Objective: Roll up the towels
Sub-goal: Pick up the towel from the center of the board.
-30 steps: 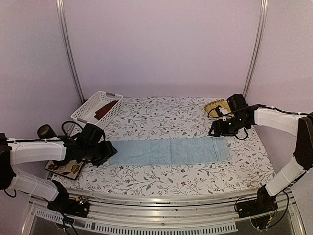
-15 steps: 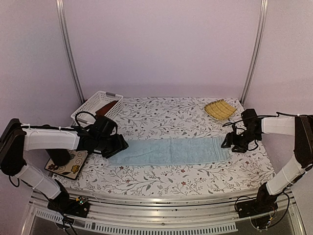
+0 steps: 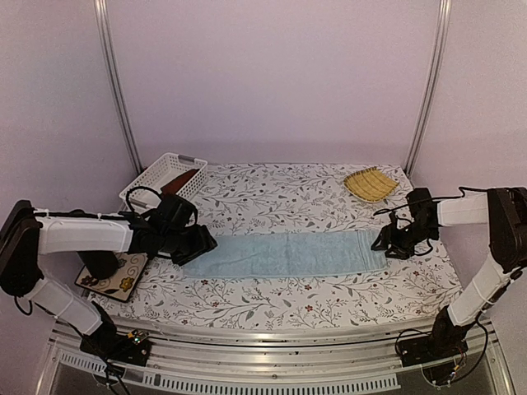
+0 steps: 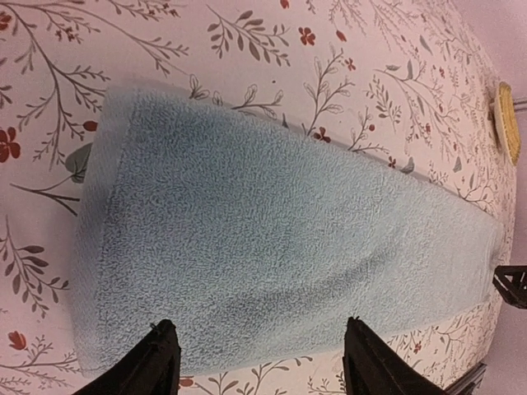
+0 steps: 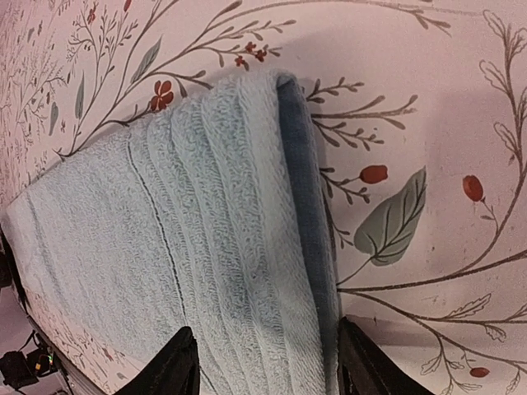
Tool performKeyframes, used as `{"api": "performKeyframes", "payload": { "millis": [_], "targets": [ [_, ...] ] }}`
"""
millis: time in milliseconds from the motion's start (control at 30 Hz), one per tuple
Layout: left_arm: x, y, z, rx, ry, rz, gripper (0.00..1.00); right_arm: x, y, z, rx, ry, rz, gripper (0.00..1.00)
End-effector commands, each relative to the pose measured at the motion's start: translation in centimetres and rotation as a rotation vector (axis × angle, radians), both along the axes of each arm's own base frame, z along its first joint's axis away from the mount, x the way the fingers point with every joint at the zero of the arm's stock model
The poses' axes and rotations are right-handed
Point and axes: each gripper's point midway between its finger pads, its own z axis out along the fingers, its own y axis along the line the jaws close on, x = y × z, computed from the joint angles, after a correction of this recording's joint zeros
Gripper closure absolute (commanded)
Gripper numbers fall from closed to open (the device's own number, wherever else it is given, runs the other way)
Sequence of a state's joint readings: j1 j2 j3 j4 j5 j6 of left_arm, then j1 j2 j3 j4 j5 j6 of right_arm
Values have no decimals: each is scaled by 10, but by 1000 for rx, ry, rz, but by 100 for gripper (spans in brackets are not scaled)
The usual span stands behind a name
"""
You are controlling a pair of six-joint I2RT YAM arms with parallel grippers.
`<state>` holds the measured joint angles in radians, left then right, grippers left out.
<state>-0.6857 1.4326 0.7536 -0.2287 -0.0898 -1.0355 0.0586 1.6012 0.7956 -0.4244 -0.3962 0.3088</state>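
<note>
Pale light-blue terry towel (image 3: pixel 288 253) lay flat mid-table on the floral-print tablecloth (image 3: pixel 280 197), long axis running 9 to 3 o'clock in the top view.

Left gripper (image 3: pixel 198 245) sat at the towel's 9 o'clock end. In the left wrist view its fingers (image 4: pixel 156 362) stood well apart over one long edge of the towel (image 4: pixel 272 239), nothing clamped.

Right gripper (image 3: pixel 387 244) sat at the 3 o'clock end. In the right wrist view its jaws were apart too, either side of the towel's (image 5: pixel 181 239) folded end, with the double layer showing along that edge.

Dark rust-red terry towel (image 3: pixel 183 183) was in the white slotted plastic basket (image 3: pixel 144 191) at the table's 10 o'clock corner, well apart from both grippers. Yellow woven bamboo mat (image 3: pixel 370 183) was at 2 o'clock.

Limits:
- Both wrist views cut the fingers off at the 6 o'clock frame edge.
- Couldn't tell whether any fingertip touched the cloth.
- Top view was too small to read either jaw gap.
- Red towel was partly hidden by the basket wall.
</note>
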Motion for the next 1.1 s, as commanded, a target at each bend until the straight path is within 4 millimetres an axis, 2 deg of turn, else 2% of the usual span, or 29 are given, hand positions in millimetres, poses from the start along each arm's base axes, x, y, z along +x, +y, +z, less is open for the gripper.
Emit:
{"api": "performKeyframes", "payload": {
  "millis": [0,200,367,533,700,800,1000,1067],
  "targets": [
    [-2,-4,9,-14,-25,-20,31,-11,-6,-27,4,78,-23,44],
    [-3,-4,14,-23,-33,-19,32,-19,-10,-41,32,121,-57,66],
    [-2,-6,16,-31,-34,-21,31,-23,-14,-48,32,144,-75,76],
    [-1,-7,16,-31,-37,-18,31,-21,-15,-49,28,149,-76,95],
    [0,-8,16,-32,-35,-20,31,-19,-16,-48,29,148,-77,98],
    [0,-6,15,-21,-29,-17,32,-14,-19,-36,8,118,-89,98],
    [1,-5,17,-8,-33,-13,31,9,-30,15,-51,5,-92,98],
    [2,-5,17,-10,-34,-13,31,12,-30,27,-55,-13,-82,98]
  ]
}}
